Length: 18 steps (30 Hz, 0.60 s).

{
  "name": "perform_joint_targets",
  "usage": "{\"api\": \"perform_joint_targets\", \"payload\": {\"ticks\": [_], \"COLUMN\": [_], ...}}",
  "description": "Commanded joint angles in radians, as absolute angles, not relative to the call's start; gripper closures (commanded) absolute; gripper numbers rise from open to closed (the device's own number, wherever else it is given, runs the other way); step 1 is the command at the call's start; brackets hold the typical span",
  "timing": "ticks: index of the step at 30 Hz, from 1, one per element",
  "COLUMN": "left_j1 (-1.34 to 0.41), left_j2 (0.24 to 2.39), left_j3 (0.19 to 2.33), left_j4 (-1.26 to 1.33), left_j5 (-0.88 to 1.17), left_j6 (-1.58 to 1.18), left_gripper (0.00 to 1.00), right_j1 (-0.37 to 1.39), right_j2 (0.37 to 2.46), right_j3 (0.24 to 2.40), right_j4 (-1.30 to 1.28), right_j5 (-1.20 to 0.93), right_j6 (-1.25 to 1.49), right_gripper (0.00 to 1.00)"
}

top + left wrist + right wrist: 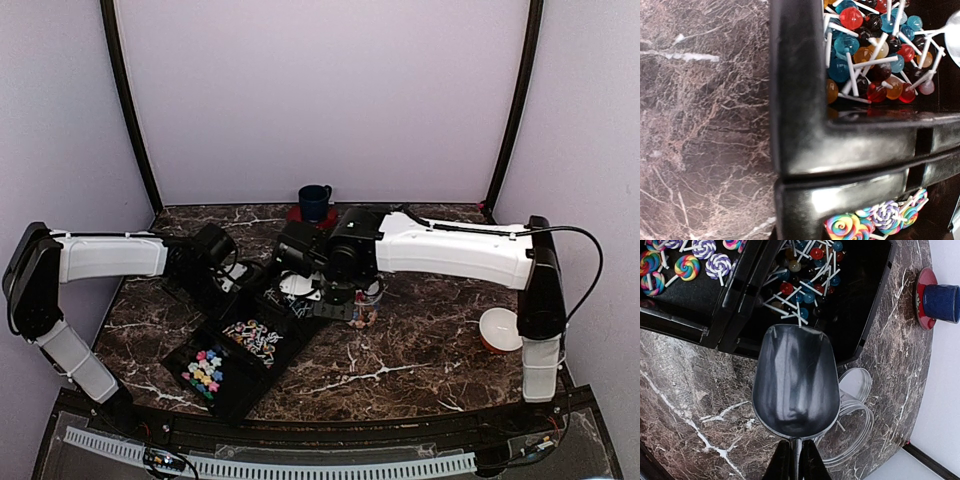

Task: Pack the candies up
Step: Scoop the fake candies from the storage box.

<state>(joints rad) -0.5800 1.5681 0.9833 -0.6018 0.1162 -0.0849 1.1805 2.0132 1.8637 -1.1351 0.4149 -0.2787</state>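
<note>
Your right tool [795, 454] is clenched on the thin handle of a grey metal scoop [795, 380]. The bowl is empty and its lip sits at the edge of the black plastic tray [747, 285], right at the compartment that holds the small round glossy candies on thin white sticks [805, 277]. Flat rainbow swirl lollipops [687, 266] lie in the next compartment, across a divider. Your left tool [240, 276] is closed at the tray's outer rim; whether it pinches that rim you cannot tell. A clear jar [855, 410] rests on the dark marble tabletop [690, 405], showing from under the scoop's side, just beside the tray. Expect the candies to be light, hard and slippery, with sticks that cross and tangle, so picking single pieces looks like a poor bet. You probably do best to drive the scoop's lip low under the heap and lift level. Watch for sticks hanging over the bowl's edge, since they could snag the jar's rim or drag neighbours out.
</note>
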Motion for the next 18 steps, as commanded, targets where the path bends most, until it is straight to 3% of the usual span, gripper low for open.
{"api": "perform_joint_targets", "payload": {"ticks": [1, 12, 18], "left_j1": [-0.600, -0.641, -0.643], "left_j2": [1.517, 1.476, 1.433], "left_j3": [1.047, 1.038, 1.012], "left_j4": [-0.577, -0.519, -0.475], "left_j5": [0.081, 0.074, 0.093], "left_j6": [-0.068, -0.023, -0.007], "left_gripper": [1.00, 1.00, 1.00], "right_j1": [1.164, 1.119, 1.083], "right_j2": [2.069, 2.196, 2.134], "right_j3": [1.925, 2.007, 1.870], "right_j4": [-1.169, -1.098, -0.912], "right_j5": [0.384, 0.240, 0.165], "right_j6": [-0.291, -0.340, -0.305], "right_gripper": [1.00, 1.00, 1.00]}}
